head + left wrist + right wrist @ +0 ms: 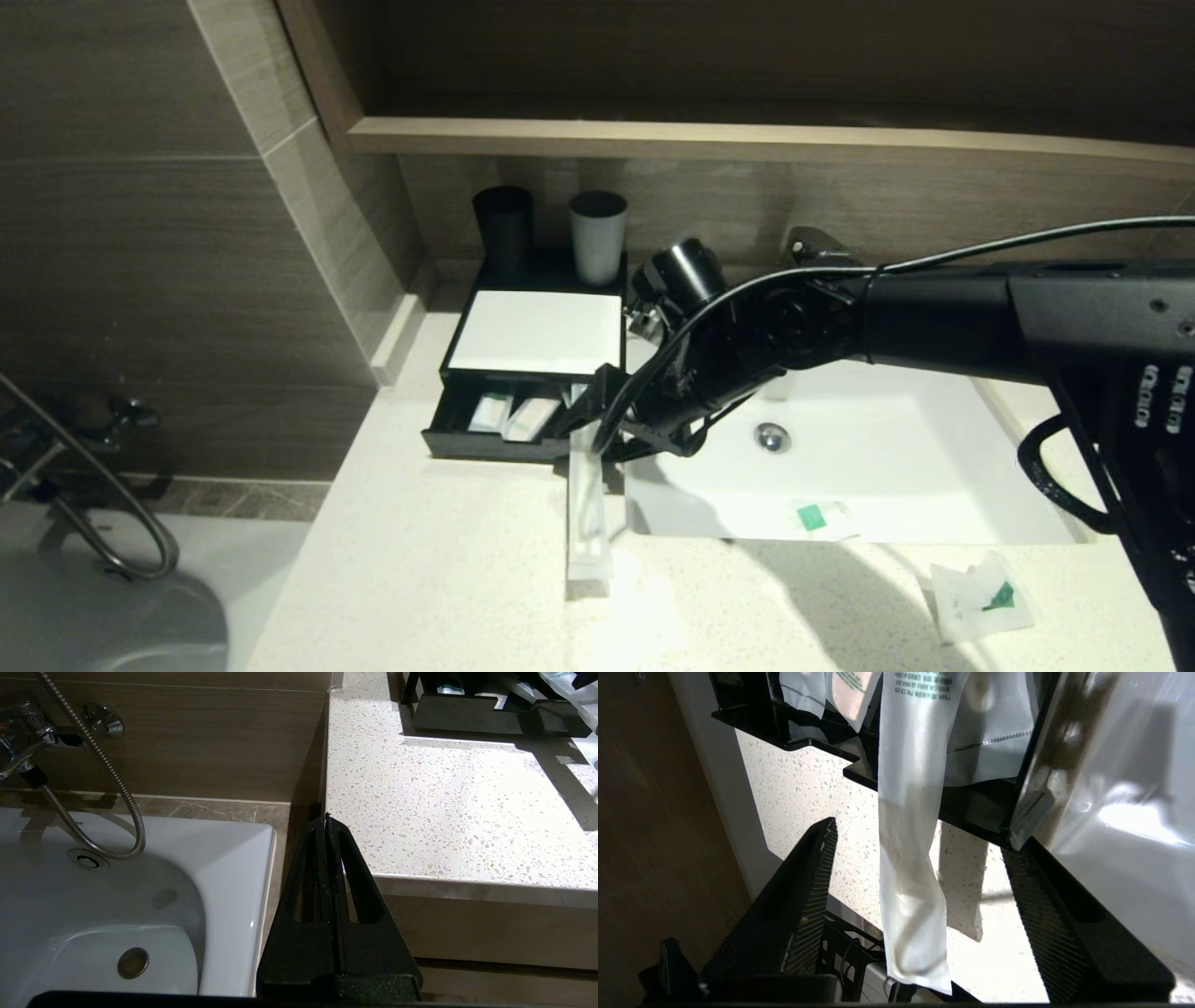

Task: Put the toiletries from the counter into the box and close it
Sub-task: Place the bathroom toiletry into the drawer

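Note:
The black box (532, 331) with a white top stands at the back of the counter, its drawer (485, 446) pulled open with small white packets (509, 415) inside. A long white packet (588, 523) leans with its upper end over the drawer's front wall and its lower end on the counter. My right gripper (597, 415) is at the drawer's front right corner, open; the long packet (915, 868) runs between the spread fingers (810, 882), touching neither. My left gripper (324, 817) is shut and empty, parked off the counter's left edge.
A packet with a green mark (822, 516) lies at the sink's (896, 467) front rim and another (980, 597) on the counter at front right. A black cup (504, 229) and a grey cup (597, 233) stand on the back of the box. A bathtub (117, 914) is to the left.

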Available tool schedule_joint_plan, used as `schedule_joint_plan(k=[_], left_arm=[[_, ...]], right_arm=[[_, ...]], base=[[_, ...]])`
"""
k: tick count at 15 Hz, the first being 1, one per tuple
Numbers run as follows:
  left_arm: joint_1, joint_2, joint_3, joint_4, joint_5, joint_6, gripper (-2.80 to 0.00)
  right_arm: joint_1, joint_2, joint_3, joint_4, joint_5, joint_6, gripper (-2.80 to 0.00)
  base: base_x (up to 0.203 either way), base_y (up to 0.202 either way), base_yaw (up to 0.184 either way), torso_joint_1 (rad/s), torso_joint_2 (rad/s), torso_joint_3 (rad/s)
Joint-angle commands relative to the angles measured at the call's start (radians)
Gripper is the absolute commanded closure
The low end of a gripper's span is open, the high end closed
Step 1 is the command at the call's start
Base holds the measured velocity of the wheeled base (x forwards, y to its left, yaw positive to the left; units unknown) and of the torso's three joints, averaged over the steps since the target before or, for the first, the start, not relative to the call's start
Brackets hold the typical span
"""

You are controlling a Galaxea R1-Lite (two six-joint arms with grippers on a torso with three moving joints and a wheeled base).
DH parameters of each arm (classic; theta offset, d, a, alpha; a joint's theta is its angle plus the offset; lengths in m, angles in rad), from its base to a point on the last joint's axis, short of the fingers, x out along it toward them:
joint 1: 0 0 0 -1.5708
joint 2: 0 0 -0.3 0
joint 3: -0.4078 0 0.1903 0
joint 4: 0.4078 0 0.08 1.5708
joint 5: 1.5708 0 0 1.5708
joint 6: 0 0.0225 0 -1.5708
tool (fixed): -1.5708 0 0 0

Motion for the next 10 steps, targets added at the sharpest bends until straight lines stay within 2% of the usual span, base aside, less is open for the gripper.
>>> schedule_joint_plan(k=[1,6,7,10], left_arm=[[0.000,0.000,0.000,-0.001,0.001,0.000,0.00],[0.000,0.001,0.000,-0.001,0.001,0.000,0.00],[0.000,0.000,0.000,-0.001,0.001,0.000,0.00],[0.000,0.000,0.000,-0.001,0.001,0.000,0.00]], right_arm=[[0.001,-0.035,0.000,0.036,0.003,0.004,-2.80],[0.014,-0.103,0.021,0.157,0.012,-0.004,-2.80],[0.027,-0.112,0.023,0.168,0.012,-0.003,0.00],[0.090,-0.146,0.048,0.198,0.012,-0.002,0.00]], base=[[0.000,0.000,0.000,0.000,0.00,0.000],[0.000,0.000,0.000,0.000,0.00,0.000],[0.000,0.000,0.000,0.000,0.00,0.000],[0.000,0.000,0.000,0.000,0.00,0.000]])
